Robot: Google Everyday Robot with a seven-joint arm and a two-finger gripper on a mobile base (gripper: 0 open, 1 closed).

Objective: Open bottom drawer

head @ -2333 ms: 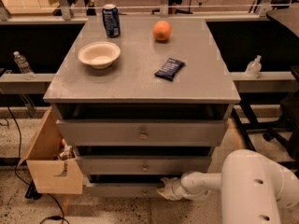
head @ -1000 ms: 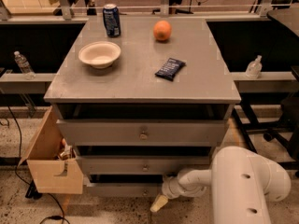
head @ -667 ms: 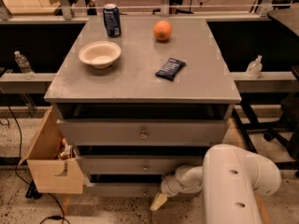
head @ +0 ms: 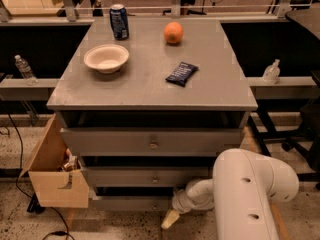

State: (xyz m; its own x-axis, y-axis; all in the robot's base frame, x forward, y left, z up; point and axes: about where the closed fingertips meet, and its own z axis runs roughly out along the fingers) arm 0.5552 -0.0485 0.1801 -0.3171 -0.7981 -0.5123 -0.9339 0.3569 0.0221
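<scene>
Speckled floor and dark shelving surround a grey cabinet in the camera view. Its tabletop (head: 150, 91) carries a soda can (head: 119, 21) at 11 o'clock, an orange (head: 173, 33) at 12 o'clock, a pale bowl (head: 106, 58) at 10 o'clock and a dark snack packet (head: 182, 73) just right of the middle. A cardboard box (head: 55, 181) leans by the cabinet at 8 o'clock in the picture.

Below the top drawer (head: 153, 142) and the middle drawer (head: 150, 176) lies the bottom drawer (head: 125, 203), the slimmest front, just above the floor. It looks shut or nearly so. I can make out its knob.

The white arm (head: 250, 194) comes in from 4 o'clock. The pincer (head: 170, 218) is at the right end of the bottom drawer's front, its cream tip slanting toward 7 o'clock. It is open and not gripping anything, but I cannot tell whether it touches the front.

By my reading, the step in hand is the reach for the knob, and the pull has not begun. The next move calls for a sure hold on that small knob. After that it needs a straight, level draw toward 6 o'clock, kept clear of the floor.
</scene>
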